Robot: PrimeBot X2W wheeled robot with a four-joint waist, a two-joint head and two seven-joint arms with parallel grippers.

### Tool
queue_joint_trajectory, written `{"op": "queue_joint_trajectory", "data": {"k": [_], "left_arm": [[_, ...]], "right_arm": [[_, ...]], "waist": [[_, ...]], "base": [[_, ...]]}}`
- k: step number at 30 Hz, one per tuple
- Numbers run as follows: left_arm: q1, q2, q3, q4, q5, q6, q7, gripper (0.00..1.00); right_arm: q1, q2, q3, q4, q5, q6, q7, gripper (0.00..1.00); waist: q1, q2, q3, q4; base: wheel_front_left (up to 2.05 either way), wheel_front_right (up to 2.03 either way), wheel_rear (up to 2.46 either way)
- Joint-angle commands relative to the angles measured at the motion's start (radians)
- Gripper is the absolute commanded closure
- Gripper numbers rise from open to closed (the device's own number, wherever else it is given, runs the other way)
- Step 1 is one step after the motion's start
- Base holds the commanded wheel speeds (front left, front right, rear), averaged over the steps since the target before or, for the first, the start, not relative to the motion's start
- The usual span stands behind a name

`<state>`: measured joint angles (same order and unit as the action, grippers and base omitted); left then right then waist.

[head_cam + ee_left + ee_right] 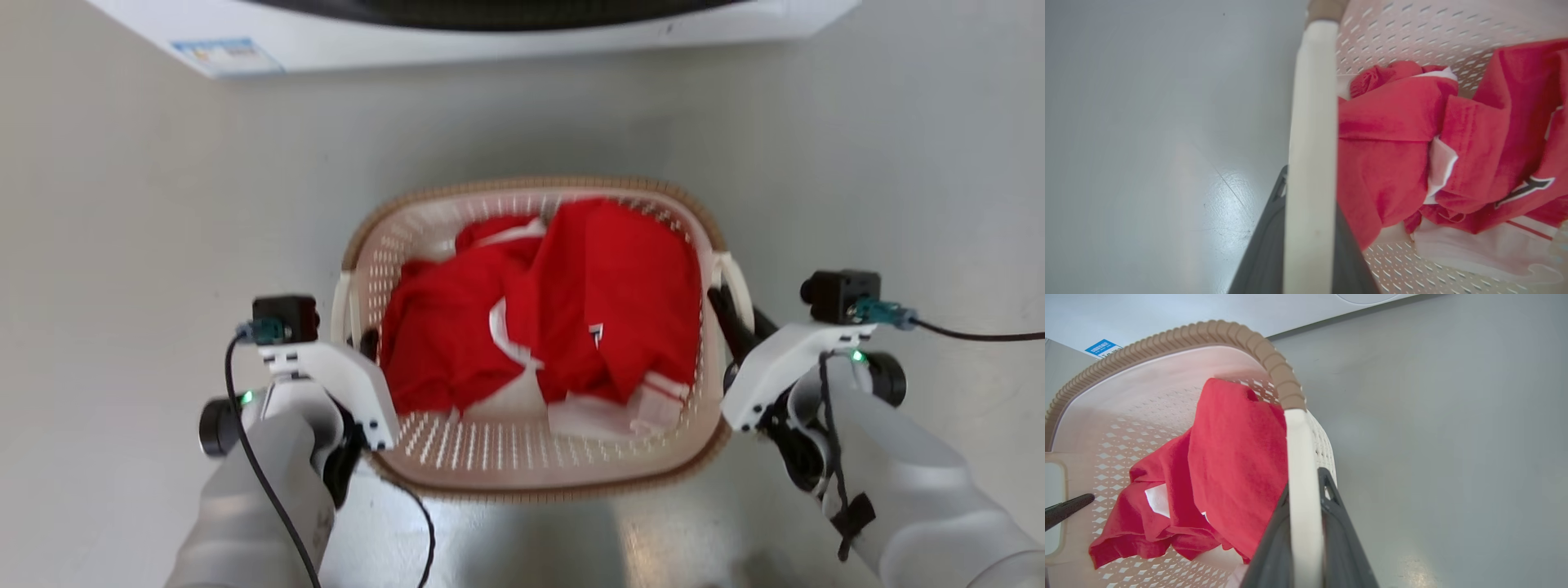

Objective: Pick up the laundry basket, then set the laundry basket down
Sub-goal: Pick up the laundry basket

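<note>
Head view, looking down: a laundry basket sits between the robot's two arms on a pale grey floor, with the white front of a washing machine beyond it. The basket is cream with perforated walls and a brown woven-look rim, and it holds crumpled red clothes with white trim. The left gripper reaches in at the white left handle, and the right gripper at the white right handle. One arm per side looks chosen so the load hangs level. I cannot tell from here whether the base is off the floor.

Left wrist view: the left handle runs up the middle as a cream bar. One dark finger lies on its outer side and the other on the clothes side, both tight against the plastic. The jaws are nearly closed and clamp the handle. Red cloth lies just inside the wall, clear of the grip.

Right wrist view: it is the same here. The right handle rises between the two dark fingers, which pinch it from inside and outside with no gap visible. The brown rim curves away above. Across the basket, a dark finger of the other arm pokes through the far handle's opening.

My judgement: both holds are set for carrying. An uneven lift would tip the clothes towards one end.
</note>
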<state>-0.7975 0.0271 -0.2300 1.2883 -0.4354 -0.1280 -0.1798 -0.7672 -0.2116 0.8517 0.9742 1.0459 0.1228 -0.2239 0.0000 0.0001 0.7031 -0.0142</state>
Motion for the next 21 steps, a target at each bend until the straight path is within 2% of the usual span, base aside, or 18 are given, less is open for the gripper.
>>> {"op": "queue_joint_trajectory", "data": {"k": [1, 18, 21], "left_arm": [[0.048, 0.023, 0.007, -0.006, -0.019, -0.003, 0.008, 1.00], [0.181, 0.023, -0.166, -0.021, -0.175, -0.003, 0.187, 1.00], [0.192, 0.023, -0.184, -0.022, -0.197, -0.003, 0.214, 1.00]], "right_arm": [[0.058, 0.016, 0.036, -0.004, 0.021, 0.008, 0.017, 1.00], [0.107, 0.043, 0.206, 0.066, 0.188, 0.008, 0.207, 1.00], [0.109, 0.042, 0.223, 0.070, 0.208, 0.008, 0.235, 1.00]], "waist": [[0.0000, -0.0001, -0.081, -0.014], [0.0000, -0.0001, -0.471, -0.039], [0.0000, -0.0001, -0.510, -0.039]], "base": [[0.00, 0.00, 0.00], [0.00, 0.00, 0.00], [0.00, 0.00, 0.00]]}}
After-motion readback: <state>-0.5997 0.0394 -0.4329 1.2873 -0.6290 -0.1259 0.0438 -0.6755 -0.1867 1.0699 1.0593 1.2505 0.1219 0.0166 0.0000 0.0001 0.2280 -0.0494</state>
